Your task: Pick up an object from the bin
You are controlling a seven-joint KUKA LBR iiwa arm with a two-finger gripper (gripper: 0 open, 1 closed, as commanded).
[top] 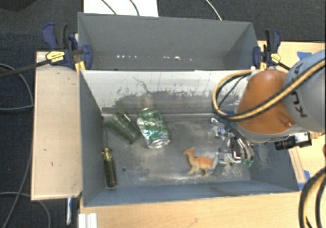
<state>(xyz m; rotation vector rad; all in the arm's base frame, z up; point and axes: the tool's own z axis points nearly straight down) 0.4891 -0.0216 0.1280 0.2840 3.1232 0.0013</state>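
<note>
Orange wrist cover [262, 102] tops the gripper [232, 151], apart or together I cannot tell, beside an orange toy dinosaur [198, 160] that an off-centre close might knock away.

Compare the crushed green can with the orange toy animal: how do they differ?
The crushed can is green and silver, the toy animal orange. The can is bulkier than the toy. The can lies left of centre, apart from the gripper; the toy lies just beside it. Both lie on the bin floor.
</note>
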